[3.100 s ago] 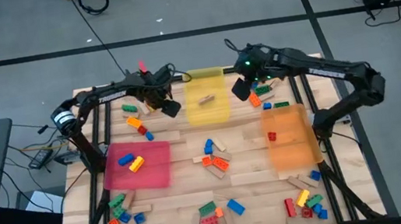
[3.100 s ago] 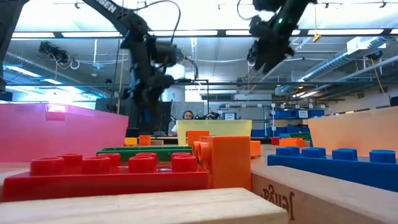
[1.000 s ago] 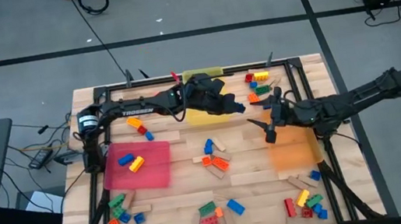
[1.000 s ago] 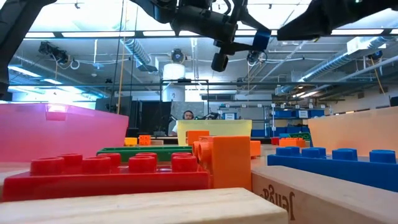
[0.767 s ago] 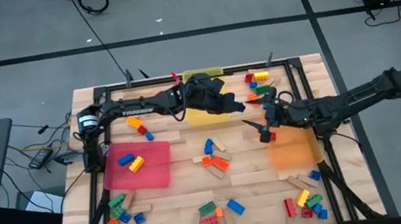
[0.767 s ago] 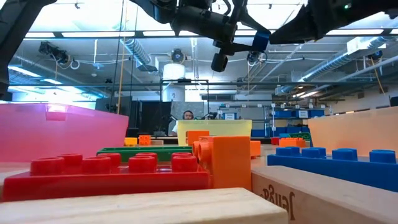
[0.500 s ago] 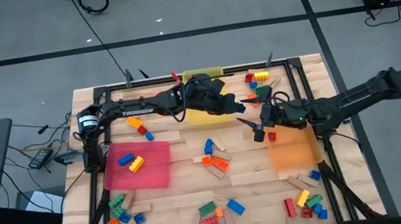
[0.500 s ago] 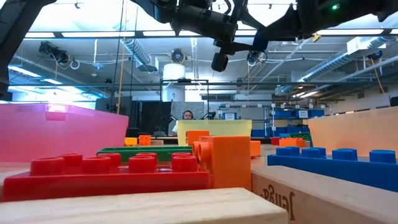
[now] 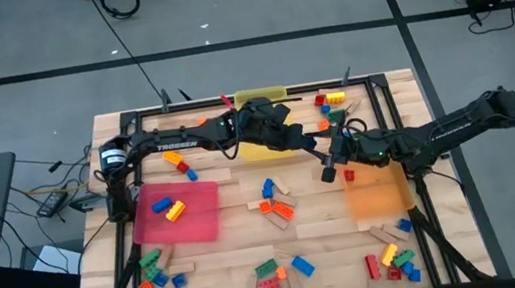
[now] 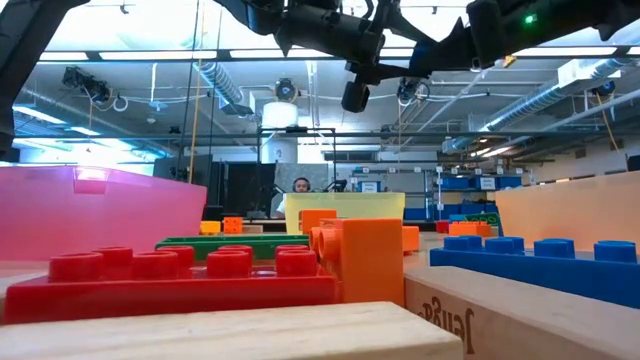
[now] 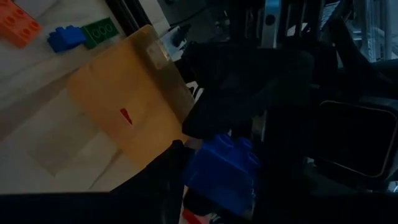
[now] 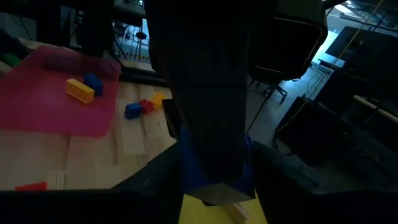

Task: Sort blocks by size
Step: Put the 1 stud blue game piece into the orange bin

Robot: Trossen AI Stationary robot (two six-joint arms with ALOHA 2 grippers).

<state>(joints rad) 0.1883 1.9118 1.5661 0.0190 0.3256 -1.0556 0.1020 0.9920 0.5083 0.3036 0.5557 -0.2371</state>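
Observation:
A blue brick (image 11: 221,168) hangs high above the table, between the yellow tray (image 9: 260,147) and the orange tray (image 9: 375,188). My left gripper (image 9: 310,141) reaches in from the table's left and is shut on it. My right gripper (image 9: 325,165) has come from the table's right and meets the same brick (image 12: 245,167). In the low view both grippers (image 10: 370,62) (image 10: 440,50) show near the top, and the brick is hidden there. Other blocks lie loose on the wood. My left gripper pinches the blue brick by one end (image 11: 200,173) between its two fingers. It comes roughly level from the table's left. The brick is lifted clear, with nothing under it. My right gripper comes roughly level from the table's right, with one finger on each side of the brick's blue edge (image 12: 247,163). The left gripper's dark finger stands in front and hides most of the brick and the exact contact.
A pink tray (image 9: 198,223) at the left holds a yellow brick (image 9: 175,211) and a blue one. Loose blocks lie at the centre (image 9: 274,202), the near left (image 9: 155,275), the near middle (image 9: 276,278), the near right (image 9: 395,261) and the far right (image 9: 333,103).
My right gripper has moved toward the table's left, up to my left gripper and the blue brick. Its spread fingers have drawn together around the brick. The brick has stayed where it was.

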